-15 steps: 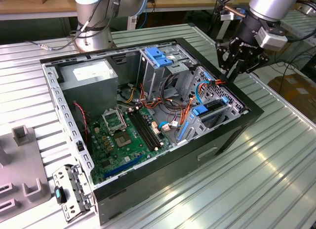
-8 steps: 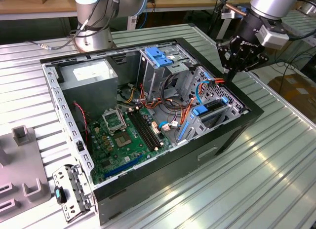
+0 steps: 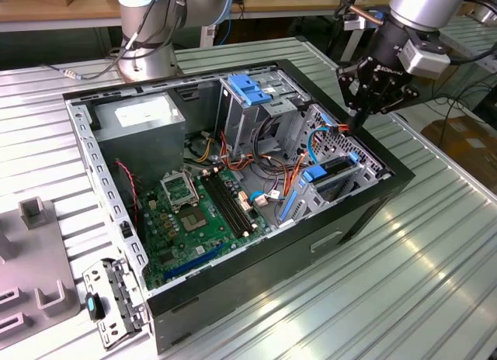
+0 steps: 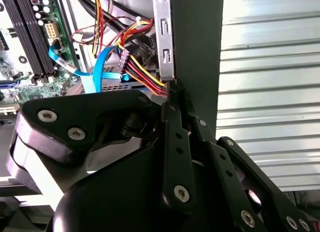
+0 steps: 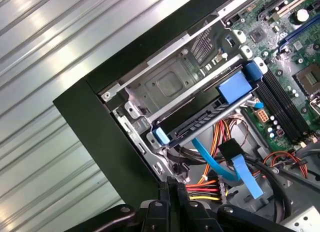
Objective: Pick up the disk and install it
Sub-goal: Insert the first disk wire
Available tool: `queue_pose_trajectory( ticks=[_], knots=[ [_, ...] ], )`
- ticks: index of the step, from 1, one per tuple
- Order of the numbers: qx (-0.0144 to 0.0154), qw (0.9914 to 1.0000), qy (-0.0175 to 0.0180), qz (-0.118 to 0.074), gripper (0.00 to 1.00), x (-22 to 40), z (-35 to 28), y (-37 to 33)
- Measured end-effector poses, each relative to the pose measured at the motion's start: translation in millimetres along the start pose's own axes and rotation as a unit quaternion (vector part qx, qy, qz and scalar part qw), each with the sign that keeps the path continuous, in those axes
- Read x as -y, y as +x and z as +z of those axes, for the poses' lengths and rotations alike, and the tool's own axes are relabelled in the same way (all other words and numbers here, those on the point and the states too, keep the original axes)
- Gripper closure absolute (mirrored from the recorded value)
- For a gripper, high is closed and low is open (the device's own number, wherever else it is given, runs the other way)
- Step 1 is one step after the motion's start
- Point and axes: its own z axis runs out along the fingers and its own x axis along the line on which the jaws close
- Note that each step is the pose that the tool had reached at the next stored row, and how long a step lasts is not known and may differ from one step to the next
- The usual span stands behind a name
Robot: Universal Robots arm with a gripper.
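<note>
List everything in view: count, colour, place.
table: 1, silver, ribbed, under everything
computer case: 1, black, open, on table
motherboard: 1, green, case floor
power supply: 1, grey, case corner, exterior view's left
drive cage: 1, metal, blue top, far side of case
disk: 1, dark edge showing, in blue-tabbed bay
flat cable: 1, light blue, below bay
wire bundle: 1, red/yellow/orange, by end effector
bracket: 1, silver, on table outside case
arm: 2, silver-grey, exterior view's upper left and upper right
end effector: 1, black, shut, at case edge beside bay
</note>
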Motion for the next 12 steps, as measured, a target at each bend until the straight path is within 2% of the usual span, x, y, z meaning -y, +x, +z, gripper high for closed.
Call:
queue_pose_trajectory(
  ticks=[1, 4, 7, 9, 12],
  knots=[
    [0.0000, 0.99999, -0.0001, 0.004, 0.83, 0.0, 0.0, 0.0],
    [-0.0001, 0.99941, -0.0006, 0.034, 0.83, 0.0, 0.0, -0.1],
    [-0.0001, 0.99822, -0.0010, 0.060, 0.83, 0.0, 0.0, -0.1],
    [-0.0001, 0.99705, -0.0013, 0.077, 0.83, 0.0, 0.0, -0.1],
    [-0.0001, 0.99463, -0.0017, 0.103, 0.83, 0.0, 0.1, -0.1]
  ],
)
